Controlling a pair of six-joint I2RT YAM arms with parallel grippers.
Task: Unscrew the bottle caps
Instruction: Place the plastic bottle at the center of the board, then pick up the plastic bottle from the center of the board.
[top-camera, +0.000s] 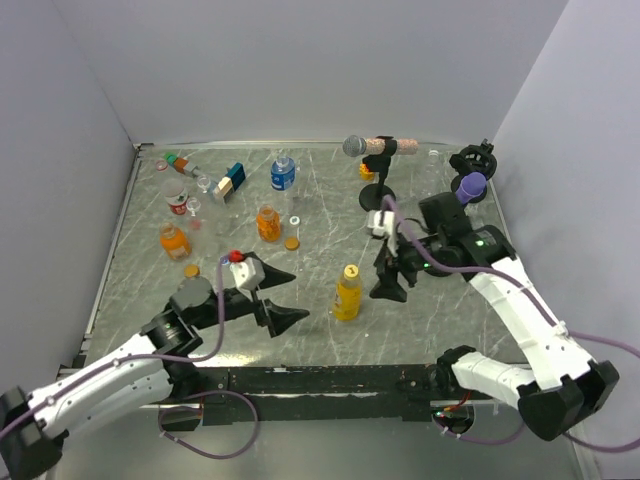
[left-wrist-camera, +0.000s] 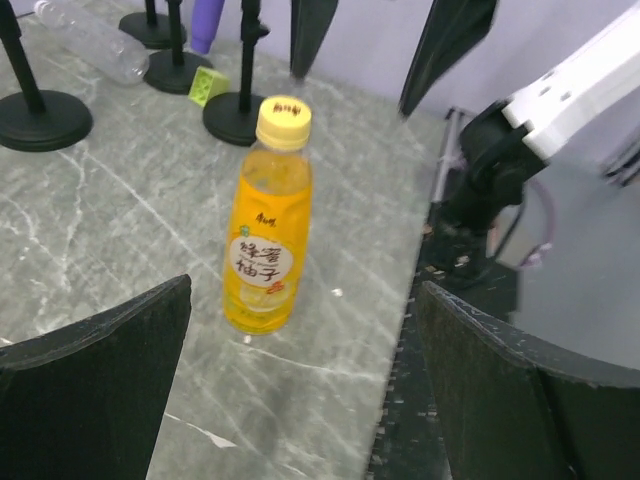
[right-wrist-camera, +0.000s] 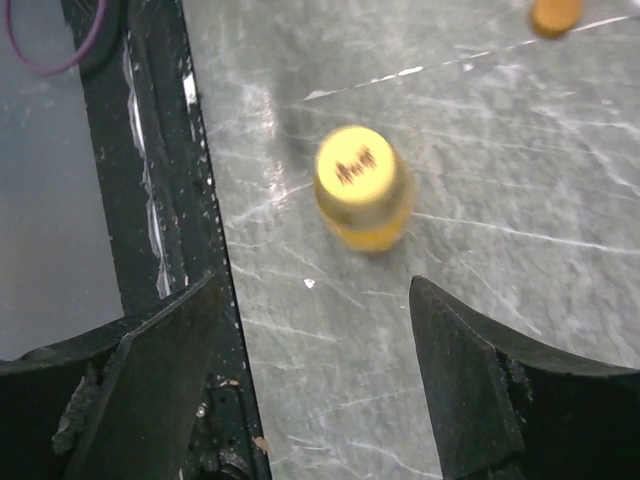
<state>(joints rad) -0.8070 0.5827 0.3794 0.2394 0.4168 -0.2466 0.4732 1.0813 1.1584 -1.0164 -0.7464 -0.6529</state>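
Two pincers spread wide and empty: left gripper (top-camera: 297, 294) just beside the upright yellow bottle (top-camera: 347, 295) near the table (top-camera: 320, 240) front edge, right gripper (right-wrist-camera: 315, 288) just to the right of its yellow cap (left-wrist-camera: 284, 120); risk of toppling the bottle if twisted before being braced; label (left-wrist-camera: 262, 262) readable from the left wrist alone; right wrist giving only the cap from overhead

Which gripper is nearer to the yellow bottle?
Right. The right gripper hangs close beside the yellow bottle, on its right in the top view; the left gripper sits farther off on the opposite side.
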